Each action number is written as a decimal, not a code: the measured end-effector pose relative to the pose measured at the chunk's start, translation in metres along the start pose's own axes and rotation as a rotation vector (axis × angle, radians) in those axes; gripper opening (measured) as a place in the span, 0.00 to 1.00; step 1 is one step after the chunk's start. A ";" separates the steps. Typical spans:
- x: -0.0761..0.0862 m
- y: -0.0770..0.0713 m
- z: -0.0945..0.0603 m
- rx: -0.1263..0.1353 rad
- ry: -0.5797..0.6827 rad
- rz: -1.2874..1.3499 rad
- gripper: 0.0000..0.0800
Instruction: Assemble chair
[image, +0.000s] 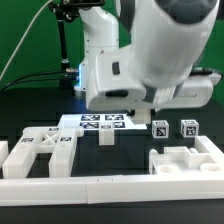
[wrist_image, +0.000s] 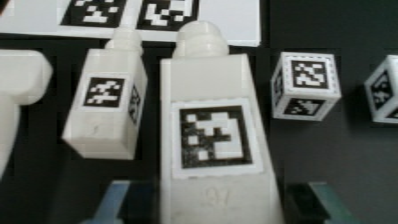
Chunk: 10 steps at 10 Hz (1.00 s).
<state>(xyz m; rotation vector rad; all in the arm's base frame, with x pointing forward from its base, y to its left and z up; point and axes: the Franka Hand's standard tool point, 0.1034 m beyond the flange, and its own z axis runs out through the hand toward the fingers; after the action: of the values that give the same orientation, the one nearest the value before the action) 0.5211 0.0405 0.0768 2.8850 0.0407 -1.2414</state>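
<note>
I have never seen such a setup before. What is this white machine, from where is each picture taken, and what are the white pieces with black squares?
The big white machine is a robot arm. Its gripper, with two fingers, works as its hand. One picture comes from a camera off the arm and shows the whole black table. The other comes from a camera on the wrist, looking past the gripper. The white blocks are loose chair parts, each carrying printed tags. A long chair leg sits between the fingers and seems to be gripped. On the table lie a second leg, two small blocks and two larger parts. The flat sheet of tags is the marker board, not a chair part.
</note>
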 end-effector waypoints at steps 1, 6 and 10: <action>0.009 -0.001 0.000 0.001 0.047 0.000 0.36; 0.007 -0.018 -0.107 0.129 0.454 0.026 0.36; 0.012 -0.018 -0.109 0.122 0.719 0.043 0.36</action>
<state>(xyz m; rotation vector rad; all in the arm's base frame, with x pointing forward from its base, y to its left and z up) 0.6084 0.0602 0.1431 3.2384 -0.1001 -0.1519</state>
